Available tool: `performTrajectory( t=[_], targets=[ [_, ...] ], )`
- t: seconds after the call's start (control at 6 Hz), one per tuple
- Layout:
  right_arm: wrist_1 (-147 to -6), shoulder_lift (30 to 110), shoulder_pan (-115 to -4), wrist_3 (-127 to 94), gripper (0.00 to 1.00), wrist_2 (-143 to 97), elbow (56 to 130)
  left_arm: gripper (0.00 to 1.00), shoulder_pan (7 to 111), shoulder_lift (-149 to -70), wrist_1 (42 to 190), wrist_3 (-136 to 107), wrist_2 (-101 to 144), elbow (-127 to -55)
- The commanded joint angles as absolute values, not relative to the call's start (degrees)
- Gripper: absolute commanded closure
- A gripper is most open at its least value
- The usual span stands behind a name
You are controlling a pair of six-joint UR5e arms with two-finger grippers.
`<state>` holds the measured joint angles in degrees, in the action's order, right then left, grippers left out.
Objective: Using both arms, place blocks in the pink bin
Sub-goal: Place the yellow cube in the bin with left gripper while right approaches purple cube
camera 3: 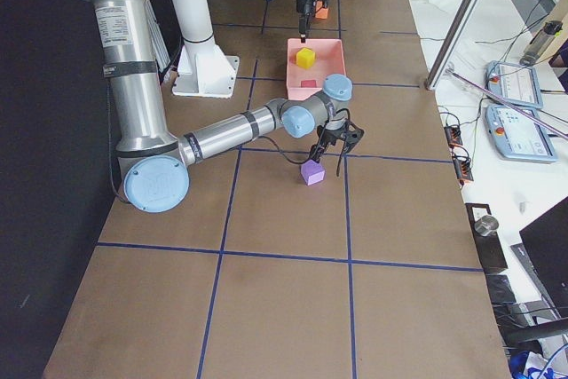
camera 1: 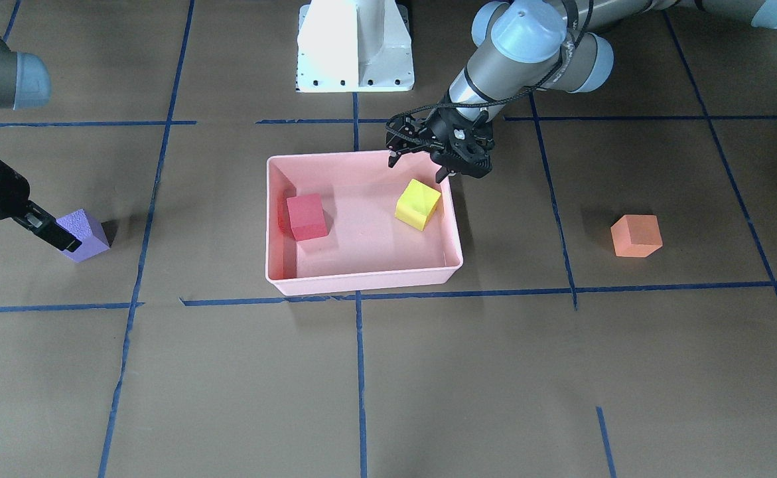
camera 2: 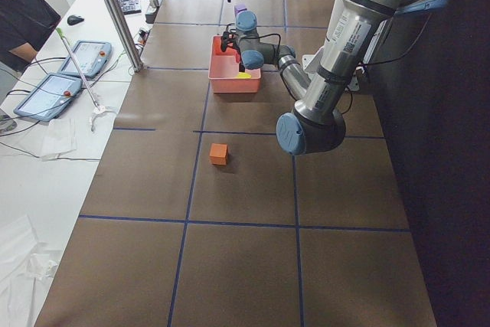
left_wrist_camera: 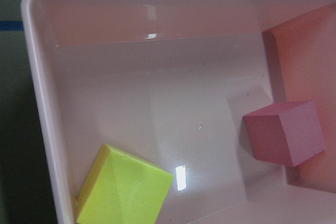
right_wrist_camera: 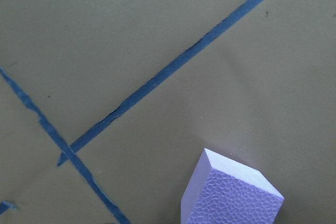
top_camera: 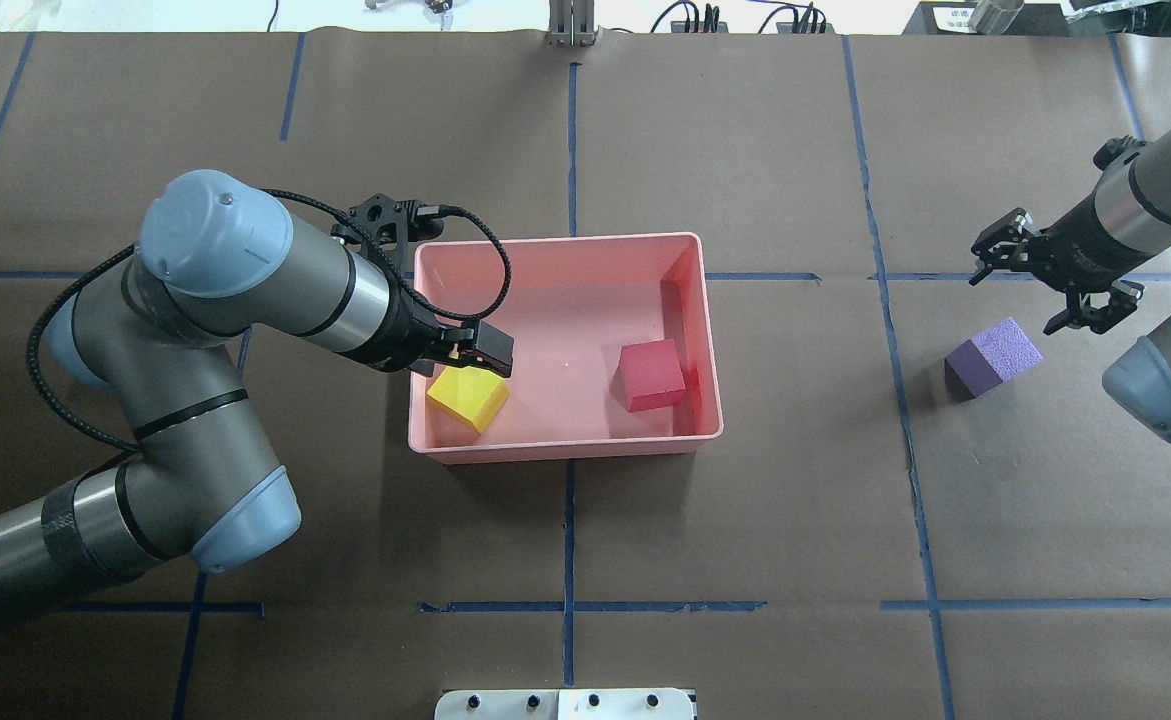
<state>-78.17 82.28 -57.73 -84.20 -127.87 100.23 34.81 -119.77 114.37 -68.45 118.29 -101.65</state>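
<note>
1. Block count: the pink bin [camera 1: 361, 280] sits mid-surface with two blocks inside. The red block [camera 1: 306, 216] is near one end wall. The yellow-green block [camera 1: 418, 204] is at the opposite end, close to the wall and lying skewed. Two blocks are outside the bin.
2. Left tool [camera 1: 417, 167]: it hangs over the bin's end, above the yellow-green block. The jaws are spread wide with nothing between them, and the front-facing view shows a gap down to the block.
3. Right tool [top_camera: 1013, 300]: the jaws are apart and empty, hovering just above and beside the purple block [top_camera: 993, 357]. That block rests on the surface on the robot's right, well apart from the bin. The right wrist view catches it only at the bottom edge, so the tool looks off-centre.
4. Orange block [camera 1: 635, 236]: it is on the surface on the robot's left, well apart from the bin and untouched.
5. Judgement: the task is about half done. The step in hand is the right arm's approach to the purple block.
6. Next move, right arm: centre the jaws across two opposite flat faces, turning the wrist to match the block's angle. Then descend and close gently, since the block is foam.
7. Next move, left arm: rise clear of the bin wall, then travel to the orange block.
8. Risk: both arms could meet over the bin, so the drops should be staggered.
</note>
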Motion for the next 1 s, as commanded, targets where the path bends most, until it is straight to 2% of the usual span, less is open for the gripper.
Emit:
performTrajectory(
  t=[0.0, 0.33, 0.83],
  targets=[
    [-77.26, 83.49, -54.16, -94.87, 0.02, -121.34, 100.28, 0.04, 34.28, -119.71, 114.35, -68.38, 117.34, -101.69],
    [-77.34, 86.13, -54.23, -96.14, 0.03, -121.11, 100.28, 0.04, 33.84, -119.79, 114.26, -68.38, 114.35, -102.13],
    [-77.43, 83.77, -53.61, -101.77, 0.02, -121.64, 100.20, 0.01, 33.84, -117.87, 114.17, -68.29, 110.48, -105.98]
  ],
)
